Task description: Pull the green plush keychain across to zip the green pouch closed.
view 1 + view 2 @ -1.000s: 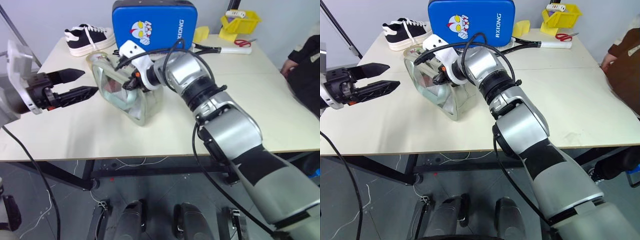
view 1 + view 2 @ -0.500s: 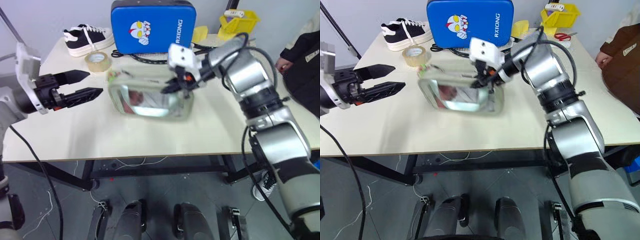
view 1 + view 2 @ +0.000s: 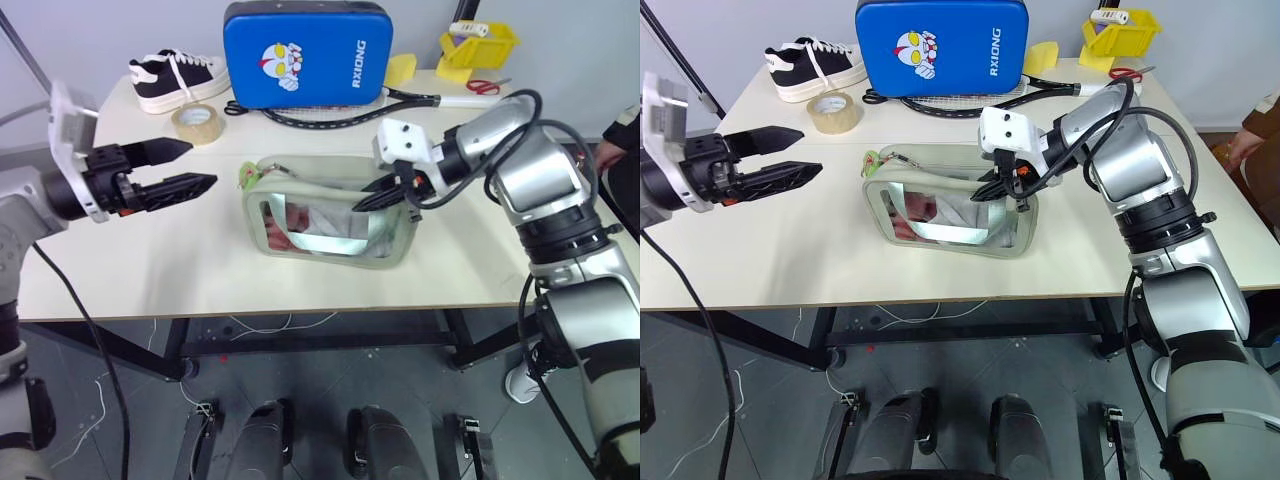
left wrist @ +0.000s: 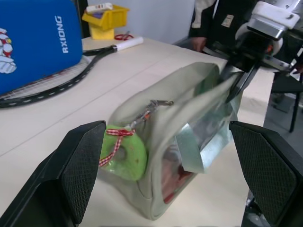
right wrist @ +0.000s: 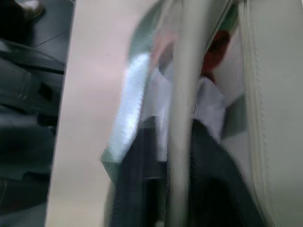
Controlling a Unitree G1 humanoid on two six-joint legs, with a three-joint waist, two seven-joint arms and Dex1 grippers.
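One green pouch [image 3: 325, 215], pale sage with a clear window and two straps, stands mid-surface, nearer the front edge. One green plush keychain [image 4: 124, 156], fuzzy with a red-checked bow, hangs at its left end. Bare surface [image 3: 150, 270] lies all round. Left claw [image 3: 190, 168] gapes wide, apart from it; right claw [image 3: 375, 197] straddles the pouch's front rim, grip uncertain.

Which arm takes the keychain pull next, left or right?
Left, probably. Its open end effector points at the green plush keychain, which hangs at the near end of the green pouch. The right end effector sits at the pouch's far end, on the rim of the opening.
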